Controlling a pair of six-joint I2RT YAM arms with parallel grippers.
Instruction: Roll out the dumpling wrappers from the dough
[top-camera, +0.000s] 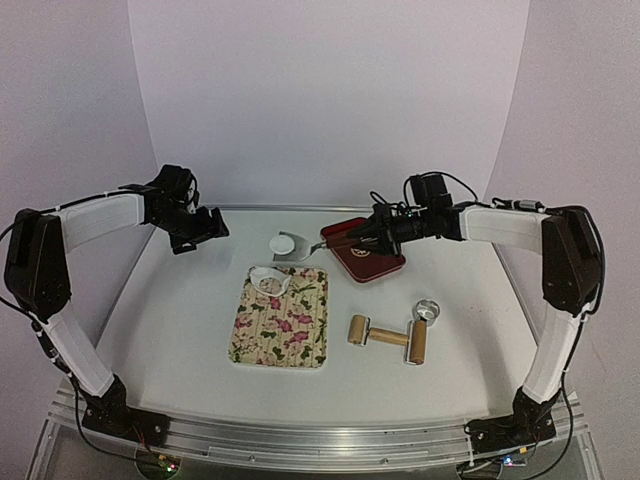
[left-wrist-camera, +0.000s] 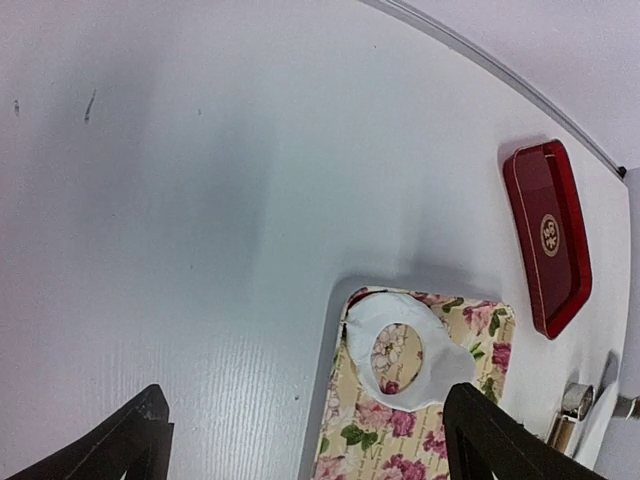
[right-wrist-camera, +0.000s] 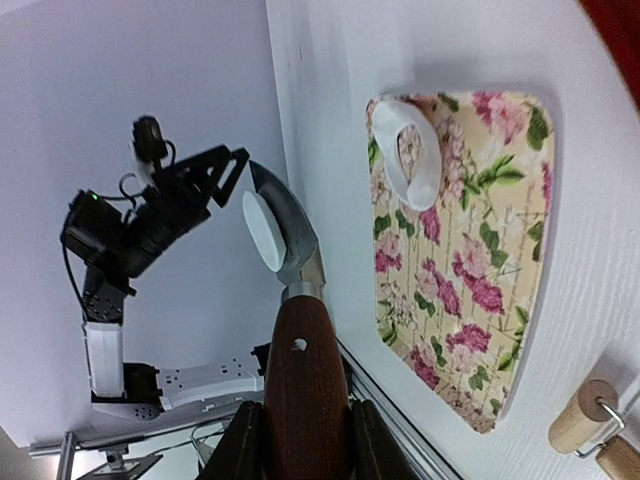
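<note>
**Wrapper lifted on spatula blade, left claw wide open and empty**

The dumpling wrapper (right-wrist-camera: 265, 230) is a small, thin, smooth white disc. It is round, so it has no real long axis. In the right wrist view it is seen at a slant and reads as an oval stretched along the blade. It lies flat on the curved metal blade of the spatula (right-wrist-camera: 300, 370), whose handle is dark glossy wood. In the top view the spatula runs across the scene, blade tip towards the left arm. There the wrapper (top-camera: 285, 243) sits above the table (top-camera: 180, 330), just past the far edge of the floral mat (top-camera: 285, 330) and between the two grippers.

The right gripper (right-wrist-camera: 305, 440) is clamped on the wooden handle. The left gripper (left-wrist-camera: 315, 445) has its jaws spread wide and grips nothing; it is raised and well apart from the wrapper.

The dough sheet (left-wrist-camera: 440, 365), white and soft-edged with a round hole cut through it, lies on the mat's far left corner.

The red tray (top-camera: 385, 268) is glossy and rectangular with rounded corners. The wooden rolling pin (top-camera: 388, 337) and the shiny metal ring cutter (top-camera: 427, 310) lie to the right of the mat.
</note>
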